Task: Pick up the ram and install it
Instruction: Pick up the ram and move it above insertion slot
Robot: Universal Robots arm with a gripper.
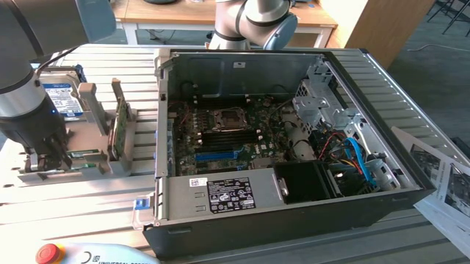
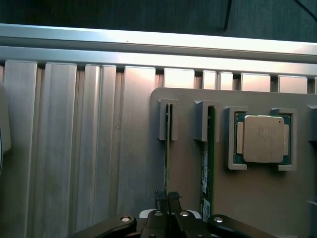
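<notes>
I have the gripper point(image 2: 168, 202) down on the grey holder tray point(image 2: 247, 208). In the exterior view the tray sits at about nine o'clock from the open computer case point(image 1: 235, 69), just beside it on the slatted aluminium table point(image 2: 59, 148). The fingers are clenched on the thin upper edge of the ram point(image 2: 167, 148), which stands on edge in its slot in the tray with its far end between two grey guide posts. I judge it gripped but not yet lifted. The second ram point(image 2: 208, 158) stands parallel in the neighbouring slot, and a CPU point(image 2: 262, 139) lies flat in its pocket beyond that. Inside the case, the blue expansion slot point(image 1: 219, 155) lies at roughly six o'clock from the CPU socket point(image 1: 224, 118). I cannot see how much of the stick lies behind the fingers, so I cannot tell whether the grip is centred. If it is off-centre, I think the ram could pivot between the pads once clear of the guides and reach the slot crooked. A pull that is not straight up could bind the board in the posts and drag the tray. The pinch is on a very thin edge, so a slip seems possible. The neighbouring stick is also close enough for a finger to clip.
</notes>
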